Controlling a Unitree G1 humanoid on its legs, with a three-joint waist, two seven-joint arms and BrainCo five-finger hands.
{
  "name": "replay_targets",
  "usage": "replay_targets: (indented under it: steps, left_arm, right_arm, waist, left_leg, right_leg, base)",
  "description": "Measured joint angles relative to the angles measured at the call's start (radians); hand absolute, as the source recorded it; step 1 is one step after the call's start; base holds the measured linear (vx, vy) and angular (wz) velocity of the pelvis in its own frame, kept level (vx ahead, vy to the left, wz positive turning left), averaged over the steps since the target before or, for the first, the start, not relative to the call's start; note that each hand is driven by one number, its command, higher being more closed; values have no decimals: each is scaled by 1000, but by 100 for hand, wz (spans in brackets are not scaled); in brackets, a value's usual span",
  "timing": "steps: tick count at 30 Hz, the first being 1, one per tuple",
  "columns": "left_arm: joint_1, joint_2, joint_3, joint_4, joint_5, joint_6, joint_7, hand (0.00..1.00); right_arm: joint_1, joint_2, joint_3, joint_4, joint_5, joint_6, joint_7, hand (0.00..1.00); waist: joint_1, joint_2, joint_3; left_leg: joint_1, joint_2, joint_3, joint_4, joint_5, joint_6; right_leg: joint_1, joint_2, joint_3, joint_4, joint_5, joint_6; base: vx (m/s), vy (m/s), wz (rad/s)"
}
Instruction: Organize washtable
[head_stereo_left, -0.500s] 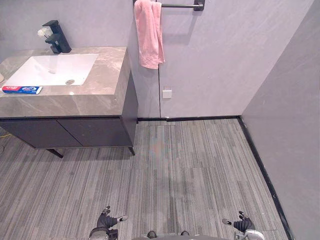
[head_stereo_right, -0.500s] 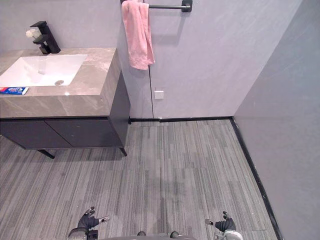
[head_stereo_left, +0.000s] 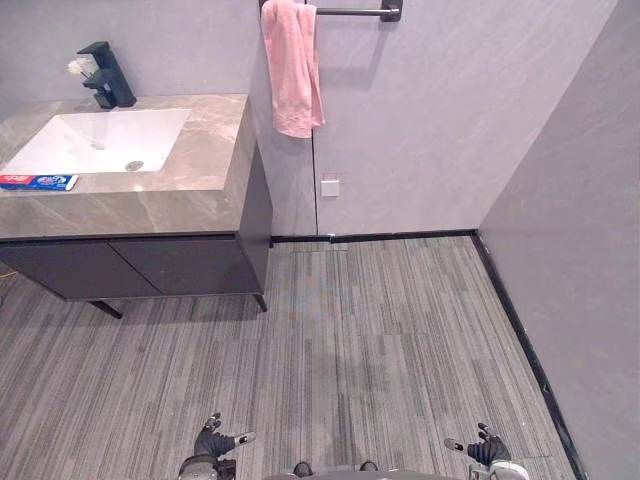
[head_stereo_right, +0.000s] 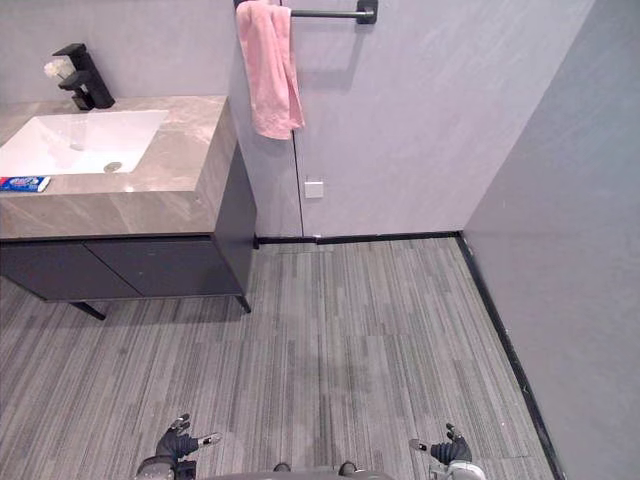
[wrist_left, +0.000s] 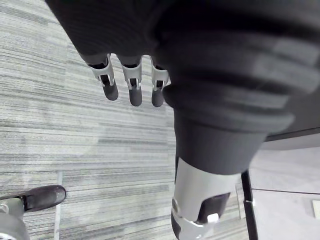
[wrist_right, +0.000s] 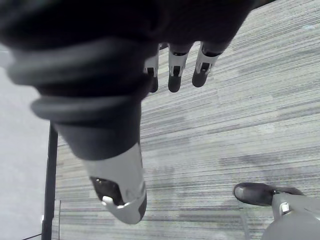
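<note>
Left eye view: the grey veined marble washtable (head_stereo_left: 205, 160), smooth above dark cabinet fronts, stands well apart at front left. A flat red-and-blue toothpaste tube (head_stereo_left: 38, 182) lies near its front edge, beside the white rectangular basin (head_stereo_left: 100, 140). The left hand (head_stereo_left: 213, 440) and right hand (head_stereo_left: 484, 448) hang low. The step looks like the approach, so squaring up close before reaching seems wise.

Right eye view: a soft pink towel (head_stereo_right: 268, 70) drapes from a dark bar.

Left wrist view: the fingers (wrist_left: 133, 94) are relaxed and hold nothing.

Right wrist view: the fingers (wrist_right: 173, 80) are likewise loose and empty.
</note>
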Motion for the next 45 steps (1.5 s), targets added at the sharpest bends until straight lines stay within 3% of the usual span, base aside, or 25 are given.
replay_targets:
  steps: [26, 37, 40, 41, 43, 45]
  left_arm:
    - [7, -4, -7, 1, 0, 0, -1, 0]
    - [18, -4, -7, 1, 0, 1, -1, 0]
    - [17, -4, -10, -1, 0, 2, -2, 0]
    - [19, -4, -15, -1, 0, 2, -3, 0]
    - [18, -3, -33, -3, 0, 2, -6, 0]
    - [15, 2, -47, -11, 0, 2, -18, 0]
  right_arm:
    - [8, 0, 0, 0, 1, 0, 0, 0]
    - [-14, -1, -1, -1, 0, 1, 2, 0]
    - [-29, -2, -2, -2, 0, 5, 2, 0]
    - [-25, -2, -2, -2, 0, 7, 3, 0]
    - [-24, -2, -1, -2, 0, 7, 3, 0]
    - [-33, 6, 0, -5, 1, 7, 4, 0]
  waist:
    - [1, 8, -5]
    - [4, 16, -12]
    - [4, 17, -9]
    - [4, 14, -7]
    - [5, 20, -2]
    - [4, 17, 11]
  left_leg:
    - [-1, 3, 37, 0, -8, -2]
    - [-37, 8, 93, 29, -58, 4]
    - [-96, 12, 112, 134, -126, 19]
    - [-92, 7, 119, 158, -152, 23]
    - [-85, 4, 125, 177, -181, 29]
    - [-51, -12, 127, 182, -201, 43]
  right_leg:
    - [1, 6, 35, -31, 16, -4]
    - [-62, 10, 91, -2, 2, 9]
    - [-164, -3, 108, 180, -94, 27]
    - [-192, -16, 113, 270, -141, 54]
    - [-242, -29, 101, 414, -177, 99]
    - [-344, -65, 62, 675, -183, 112]
  base:
    - [-25, -14, -3]
    - [-13, -7, -17]
    - [104, 25, -24]
    - [88, 39, -11]
    - [76, 63, -9]
    - [176, 109, 2]
